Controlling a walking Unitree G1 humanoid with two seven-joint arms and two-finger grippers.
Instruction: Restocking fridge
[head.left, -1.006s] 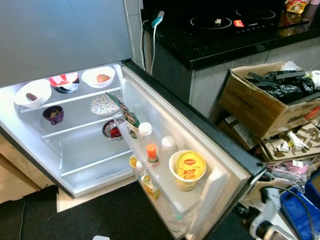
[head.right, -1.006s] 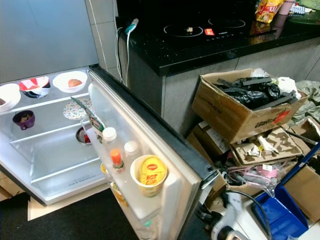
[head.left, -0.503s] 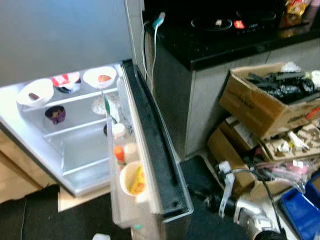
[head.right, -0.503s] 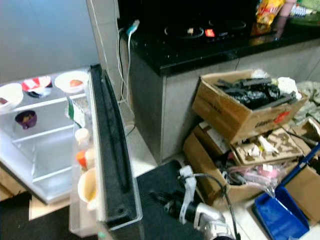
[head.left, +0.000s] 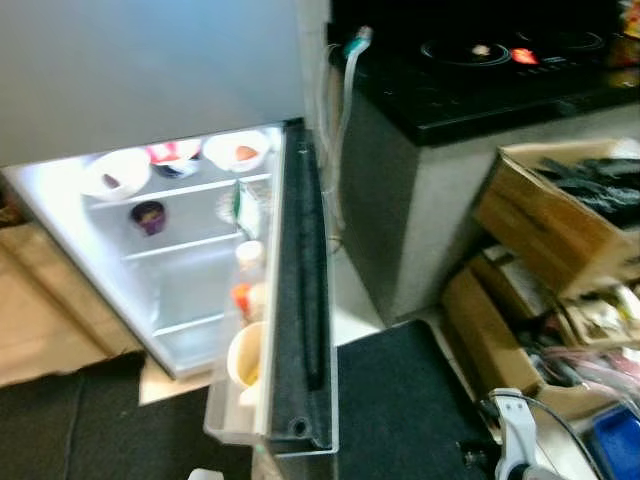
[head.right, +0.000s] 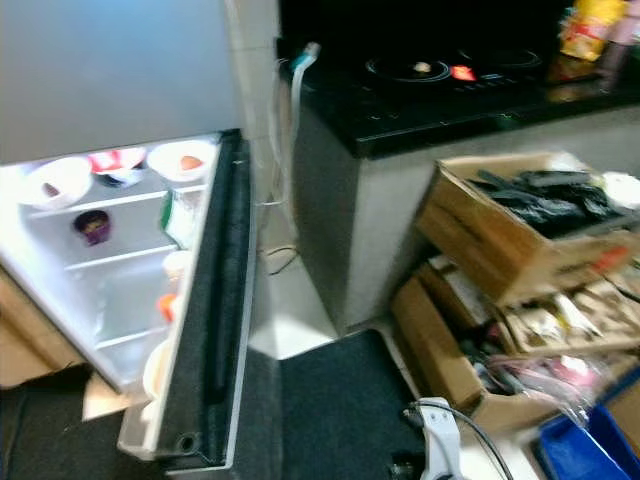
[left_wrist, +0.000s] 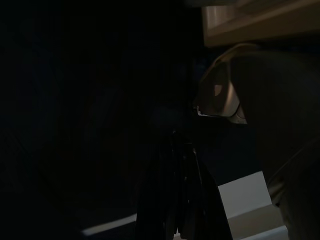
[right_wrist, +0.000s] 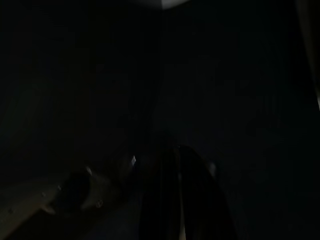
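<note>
Now the fridge door (head.left: 300, 330) stands edge-on, half shut, beside lit shelves (head.left: 180, 250) holding bowls (head.left: 237, 152). Both grippers hang in the dark; whether their fingers are clenched or released, I cannot tell.

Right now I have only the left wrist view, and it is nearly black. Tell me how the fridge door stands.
Observer: The fridge door is part open, edge-on to the head camera, with the inside lit.
Operator: List the top shelf.
Observer: Three bowls: a white bowl, a red-and-white bowl and a second white bowl holding something reddish.
Operator: Name what sits in the door.
Observer: A yellow cup sits lowest, with small bottles above it, too blurred to identify.
</note>
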